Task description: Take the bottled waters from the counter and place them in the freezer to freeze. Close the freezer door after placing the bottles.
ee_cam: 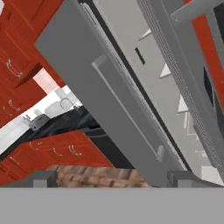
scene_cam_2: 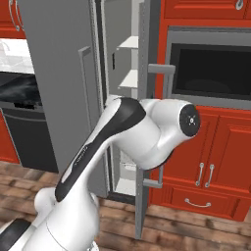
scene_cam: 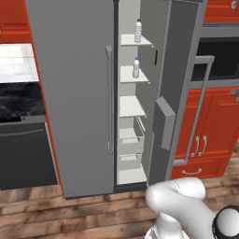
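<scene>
Inside freezer: 2 small clear ribbed plastic bottles with blue caps, upright on upper 2 white shelves, 1 per shelf.
Door: tall narrow flat grey freezer door, ajar, not yet closed.
Handling: door likely stiff, moderately heavy; best pushed on outer face or at long vertical grey bar handle.
Arm: raised, elbow bent, hand tilted toward fridge.
Two-finger gripper: fingers wide apart, empty.

Freezer shelves — what you have on them

You can see two bottled waters standing upright on the white shelves inside the freezer: one on the top shelf, the other on the next shelf down — well apart.
</scene>
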Motion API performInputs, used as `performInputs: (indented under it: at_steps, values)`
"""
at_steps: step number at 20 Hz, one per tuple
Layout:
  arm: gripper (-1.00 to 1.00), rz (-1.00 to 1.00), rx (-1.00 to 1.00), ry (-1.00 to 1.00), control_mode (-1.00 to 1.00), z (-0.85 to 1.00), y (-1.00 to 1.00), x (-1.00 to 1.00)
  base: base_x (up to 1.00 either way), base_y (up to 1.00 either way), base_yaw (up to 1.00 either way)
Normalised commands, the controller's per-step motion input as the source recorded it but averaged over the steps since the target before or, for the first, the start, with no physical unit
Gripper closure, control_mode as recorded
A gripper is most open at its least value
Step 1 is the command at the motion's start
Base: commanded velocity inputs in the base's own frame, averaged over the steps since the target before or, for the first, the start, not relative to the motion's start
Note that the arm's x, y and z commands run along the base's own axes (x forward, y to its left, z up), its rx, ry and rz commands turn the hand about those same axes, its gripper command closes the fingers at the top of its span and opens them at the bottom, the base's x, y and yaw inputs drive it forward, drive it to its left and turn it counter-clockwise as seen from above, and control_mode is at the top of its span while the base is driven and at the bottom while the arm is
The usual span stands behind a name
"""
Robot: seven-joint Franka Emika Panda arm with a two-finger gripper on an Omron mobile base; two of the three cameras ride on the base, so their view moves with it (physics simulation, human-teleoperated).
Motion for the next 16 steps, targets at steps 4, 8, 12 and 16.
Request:
performInputs:
  at_steps: [4,8,12,16]
  values:
    - [-1.00,0.14,0.11,0.00,-1.00,0.00,-0.01,0.44,0.00,0.00,0.00]
    - [-1.00,0.11,0.16,0.00,-1.00,-0.06,-0.23,0.28,0.00,0.00,0.00]
    - [-1.00,0.00,0.15,0.00,-1.00,0.00,-0.48,0.00,0.00,0.00,0.00]
    - [-1.00,0.00,0.04,0.00,-1.00,0.00,-0.29,0.01,0.00,0.00,0.00]
